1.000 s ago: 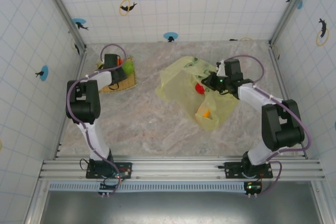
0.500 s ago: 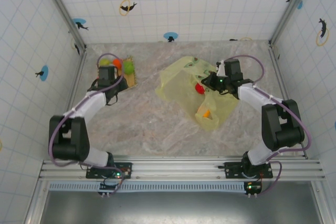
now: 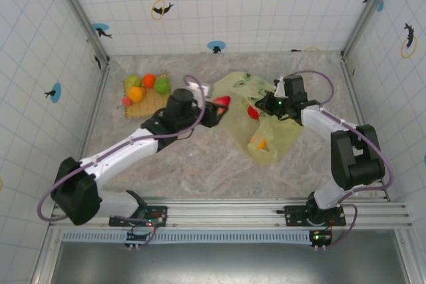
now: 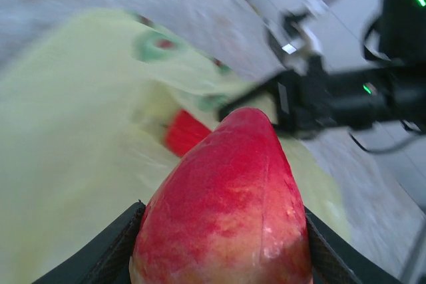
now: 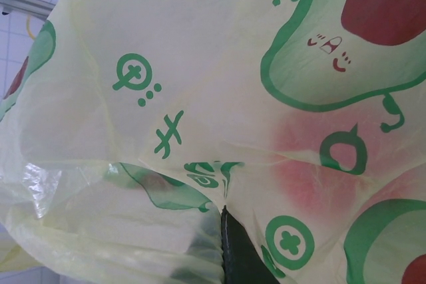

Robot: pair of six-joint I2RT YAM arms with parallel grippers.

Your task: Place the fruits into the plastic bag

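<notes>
Cut off, blurred
Red fruit (image 4: 226, 204) clipped by the bottom edge; bag (image 4: 73, 138) behind it blurred; second fruit (image 5: 313, 164) a pink smudge through plastic

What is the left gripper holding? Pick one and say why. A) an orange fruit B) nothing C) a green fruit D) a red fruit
D: the left gripper is shut on a red fruit, held at the edge of the plastic bag.

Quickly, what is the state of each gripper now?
Left gripper: closed on a red fruit.
Right gripper: shut, pinching the plastic bag.
</notes>
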